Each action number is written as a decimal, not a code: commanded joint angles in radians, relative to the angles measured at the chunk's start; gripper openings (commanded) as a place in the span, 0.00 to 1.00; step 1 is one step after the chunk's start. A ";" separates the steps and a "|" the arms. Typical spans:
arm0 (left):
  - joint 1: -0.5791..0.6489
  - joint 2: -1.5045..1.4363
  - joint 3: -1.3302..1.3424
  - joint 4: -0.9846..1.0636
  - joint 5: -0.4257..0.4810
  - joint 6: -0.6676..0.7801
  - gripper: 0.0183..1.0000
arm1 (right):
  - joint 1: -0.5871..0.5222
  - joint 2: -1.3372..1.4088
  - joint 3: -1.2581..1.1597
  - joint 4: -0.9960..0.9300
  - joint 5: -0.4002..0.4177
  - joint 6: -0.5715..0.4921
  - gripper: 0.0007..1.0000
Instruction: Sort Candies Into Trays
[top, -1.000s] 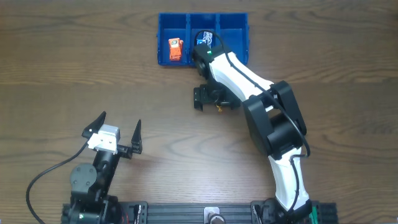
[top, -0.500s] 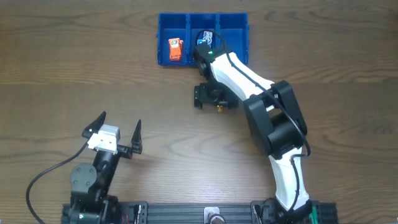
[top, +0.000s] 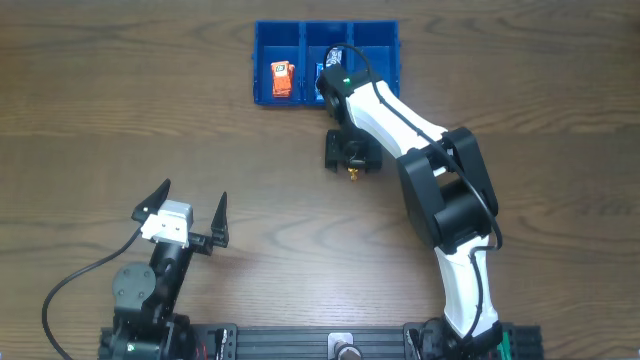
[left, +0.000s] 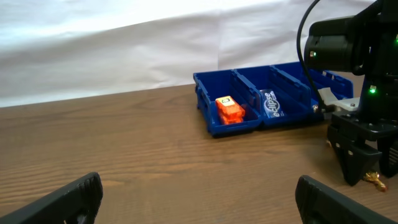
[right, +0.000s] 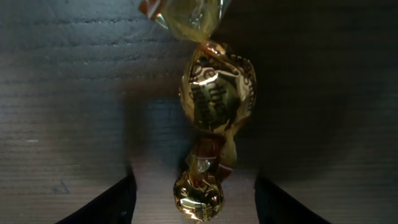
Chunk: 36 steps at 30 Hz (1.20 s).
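**knotty_pine:** So, how would you play this grab? The right gripper (top: 350, 156) hangs over the gold candy (right: 214, 93). The candy lies on the bare table (top: 120, 120), just near of the blue tray (top: 258, 62) and about level with its middle bin. The jaws stand apart with one twisted end of the wrapper between them, and nothing's pinched as far as I can see.

**servo_dad:** Honestly, I'd go for the fat round body and not the tail. My guess is a foil twist crushes and slips, so it could swing or drop out on the lift. I'd shift along the candy until the fingers bracket the belly, then come down till the tips nearly meet the wood. Close gently and lift straight up. The orange candy (top: 283, 80) sits in the left bin and the blue candy (left: 272, 102) in the middle one. So I reckon the gold one wants the right bin.

**knotty_pine:** Anything you can't make out?

**servo_dad:** Plenty. From above, the arm covers part of the middle and right bins, so I won't swear the right one is empty. From the side, the bin walls hide the floors. There's also a small gold knob down by the fingers. It could be the wrapper's other twist or a second sweet, I can't tell. The fingers behind the tips are cut off at the edge of the wrist view too. The left gripper (top: 193, 192) sits at the near left, spread wide, holding nothing.
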<state>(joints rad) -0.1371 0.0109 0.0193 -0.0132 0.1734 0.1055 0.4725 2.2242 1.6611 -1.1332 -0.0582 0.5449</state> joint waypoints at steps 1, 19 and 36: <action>0.006 -0.005 -0.014 -0.047 0.010 0.006 1.00 | -0.003 -0.036 -0.006 -0.003 0.011 0.004 0.57; 0.006 -0.005 -0.014 -0.047 0.010 0.006 1.00 | -0.003 -0.036 -0.006 -0.005 0.010 0.005 0.27; 0.006 -0.005 -0.014 -0.047 0.010 0.006 0.99 | 0.000 -0.130 -0.006 0.002 0.008 -0.021 0.18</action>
<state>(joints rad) -0.1371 0.0109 0.0193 -0.0132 0.1734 0.1055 0.4725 2.1841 1.6535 -1.1320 -0.0563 0.5434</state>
